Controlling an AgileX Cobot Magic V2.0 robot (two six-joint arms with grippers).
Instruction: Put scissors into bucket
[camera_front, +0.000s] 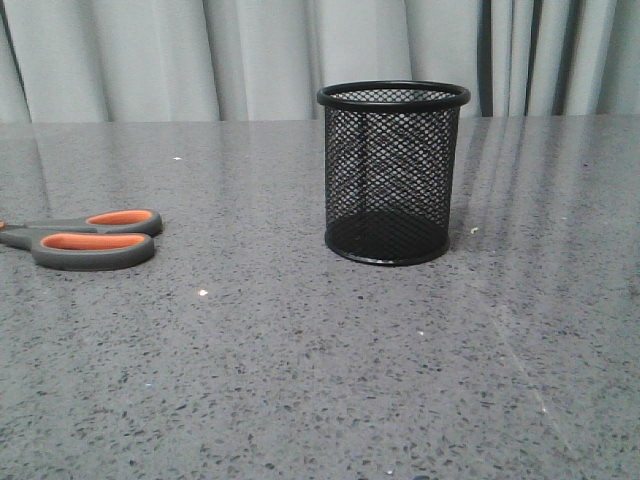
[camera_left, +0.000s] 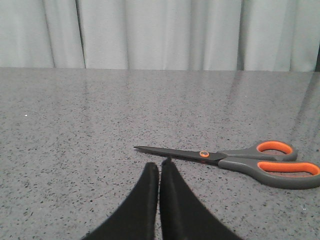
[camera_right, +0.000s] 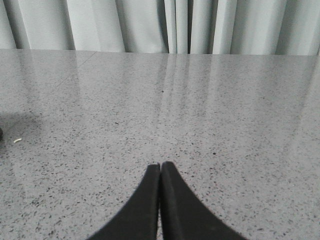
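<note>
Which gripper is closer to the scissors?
Left. The left gripper sits shut just short of the scissors blades. The right gripper, also shut, has only bare table ahead.

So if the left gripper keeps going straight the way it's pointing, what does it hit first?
Most likely not the scissors: their blades lie flat below the path of the closed left gripper, though depth is hard to judge.

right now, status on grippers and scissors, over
Left gripper shut, empty. Right gripper shut, empty. Scissors flat on table, closed, untouched. Bucket upright, empty; nothing between.
</note>
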